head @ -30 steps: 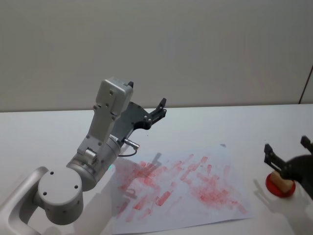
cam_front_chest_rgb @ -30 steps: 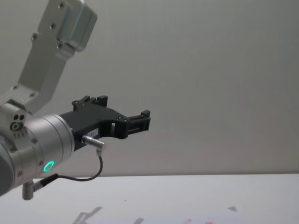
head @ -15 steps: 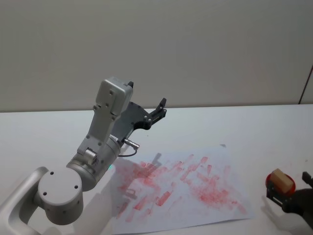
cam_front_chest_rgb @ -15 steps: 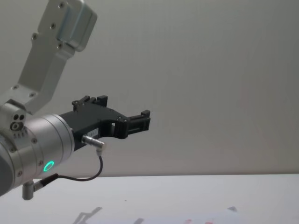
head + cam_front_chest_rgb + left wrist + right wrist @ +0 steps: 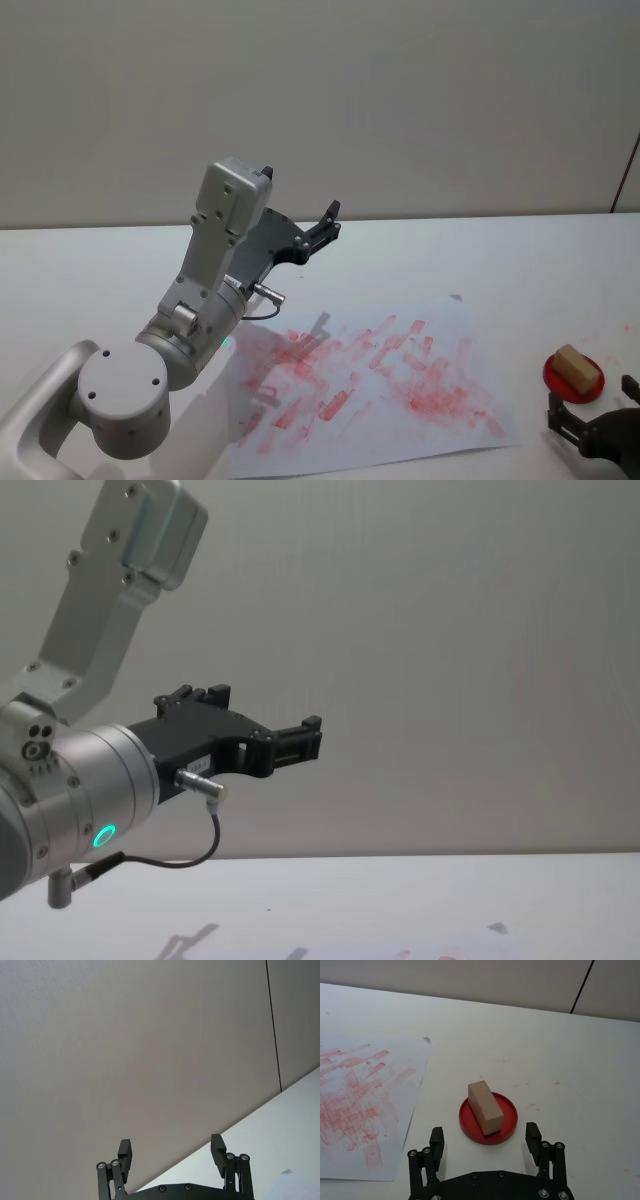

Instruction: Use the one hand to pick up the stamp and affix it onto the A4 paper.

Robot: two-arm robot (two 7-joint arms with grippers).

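The stamp (image 5: 485, 1108) is a small tan block standing on a round red ink pad (image 5: 506, 1122), right of the A4 paper (image 5: 360, 1110). In the head view the stamp (image 5: 577, 366) sits at the far right, and the white A4 paper (image 5: 370, 390) smeared with red marks lies mid-table. My right gripper (image 5: 485, 1141) is open just short of the pad, a finger to either side and nothing held. It shows at the lower right corner in the head view (image 5: 592, 412). My left gripper (image 5: 325, 222) hangs open in the air, well above the table, and the left wrist view shows its fingers spread (image 5: 171, 1146).
The raised silver left arm (image 5: 200, 310) stands over the table's left side, its shadow on the paper. The chest view shows the left gripper (image 5: 300, 738) against the plain wall. Bare white table (image 5: 520, 270) surrounds the paper and the pad.
My right gripper, which was above the stamp on the pad a second ago, has drawn back toward the near edge. The stamp stays on the red pad. The left arm has not moved.
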